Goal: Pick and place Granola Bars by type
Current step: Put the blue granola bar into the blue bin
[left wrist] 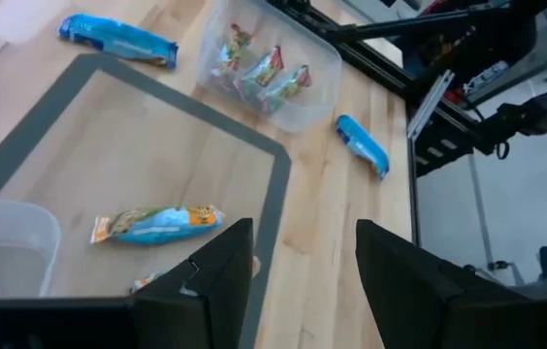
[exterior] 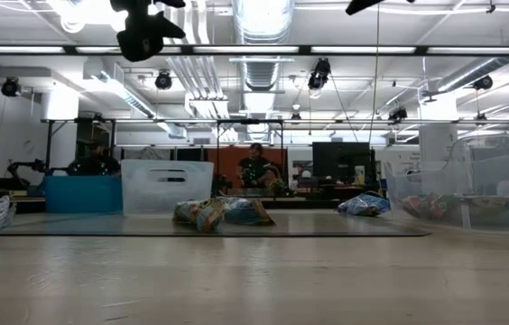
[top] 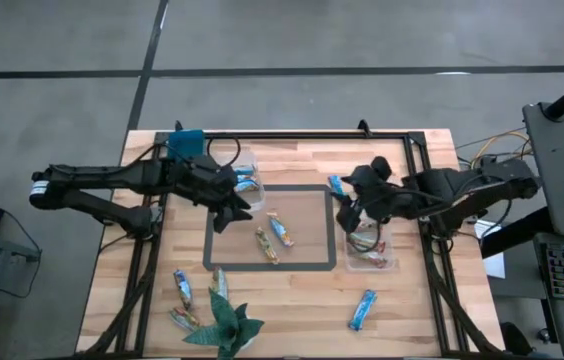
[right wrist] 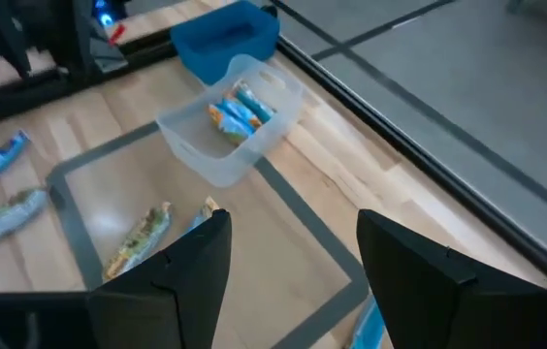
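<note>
We've got both hands up over the tabletop [top: 402,300]. The left hand [left wrist: 298,267] is spread open and empty above the grey taped square [top: 270,228], where two Granola Bars [top: 274,237] lie. The right hand [right wrist: 293,257] is open and empty too. Clear tubs [top: 370,248] on each side hold some bars, others lie loose.
</note>
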Robot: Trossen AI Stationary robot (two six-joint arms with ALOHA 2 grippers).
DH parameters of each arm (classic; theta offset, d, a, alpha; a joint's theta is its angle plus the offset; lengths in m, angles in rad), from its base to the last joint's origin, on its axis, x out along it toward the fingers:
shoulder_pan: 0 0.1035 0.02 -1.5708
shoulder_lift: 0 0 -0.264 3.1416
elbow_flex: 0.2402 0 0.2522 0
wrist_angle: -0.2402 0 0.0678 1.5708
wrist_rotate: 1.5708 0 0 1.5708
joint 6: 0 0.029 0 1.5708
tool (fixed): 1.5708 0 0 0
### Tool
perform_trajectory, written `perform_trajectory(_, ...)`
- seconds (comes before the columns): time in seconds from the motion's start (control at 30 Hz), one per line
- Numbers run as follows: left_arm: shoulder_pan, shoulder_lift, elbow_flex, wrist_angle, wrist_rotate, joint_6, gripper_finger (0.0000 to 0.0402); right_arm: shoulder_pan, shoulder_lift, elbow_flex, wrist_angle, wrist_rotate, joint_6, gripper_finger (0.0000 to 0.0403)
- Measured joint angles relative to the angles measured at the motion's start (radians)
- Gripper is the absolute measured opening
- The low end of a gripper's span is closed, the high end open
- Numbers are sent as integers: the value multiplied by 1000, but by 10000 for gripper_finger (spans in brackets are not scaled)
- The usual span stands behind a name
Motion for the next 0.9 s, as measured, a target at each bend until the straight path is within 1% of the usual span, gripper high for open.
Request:
perform_trajectory(0.17,-1,-2,0,-2,0,29,165,1,-53,-100,34,-11,45,215)
perform_trajectory(0.4,0,-3,-12,0,0,107,165,1,-61,-189,55,-31,103,215)
perform_trajectory(0.6,0,-3,-65,0,9,171,165,1,-65,-261,71,-38,163,215)
perform_trajectory(0.8,-1,-3,-133,-1,27,169,165,1,-69,-328,82,-56,193,215)
perform_trajectory(0.9,-1,-3,-147,6,27,165,165,-23,-70,-362,80,-22,210,215)
